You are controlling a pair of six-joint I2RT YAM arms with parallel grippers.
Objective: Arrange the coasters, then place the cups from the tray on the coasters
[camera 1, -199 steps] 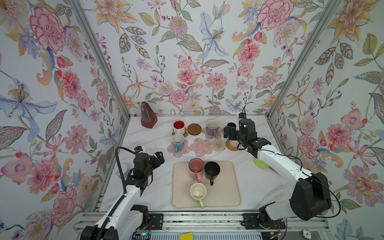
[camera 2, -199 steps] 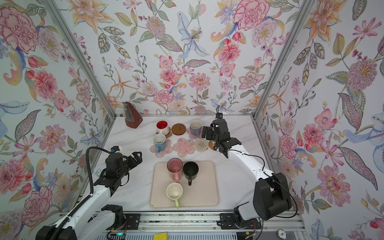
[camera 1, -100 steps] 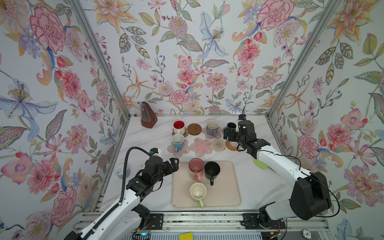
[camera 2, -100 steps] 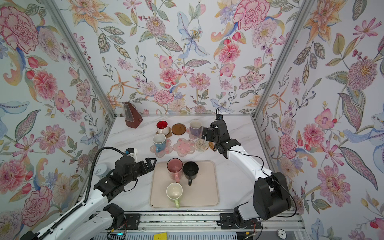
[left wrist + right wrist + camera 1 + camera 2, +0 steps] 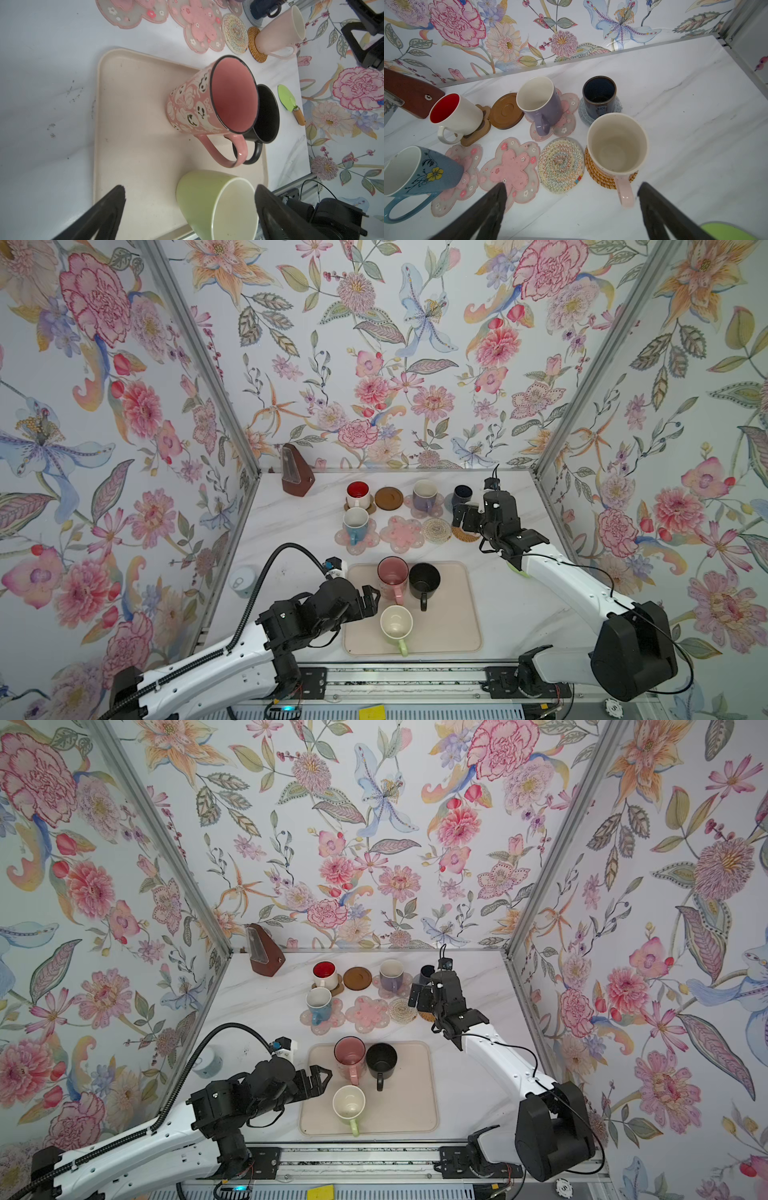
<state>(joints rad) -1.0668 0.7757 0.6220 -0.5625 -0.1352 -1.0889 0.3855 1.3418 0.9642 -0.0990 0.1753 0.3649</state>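
Left pincer (image 5: 372,600) is held spread at the left edge of the tray (image 5: 453,630), apparently aligned for the light green cup (image 5: 397,624); right pincer (image 5: 572,187) is spread, empty, above the cream cup (image 5: 616,145) seated on its coaster (image 5: 600,178).

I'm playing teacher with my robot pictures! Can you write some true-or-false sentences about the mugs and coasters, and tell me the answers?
1. Three mugs stand on the tray: the pink mug, the black mug and the light green mug. True.
2. The black mug sits on a coaster. False: it stands on the tray, beside the pink mug.
3. The blue mug stands on a pink flower coaster. True.
4. Every coaster has a mug on it. False: the dark brown disc coaster is bare.
5. The left gripper and the right gripper are both open. True.
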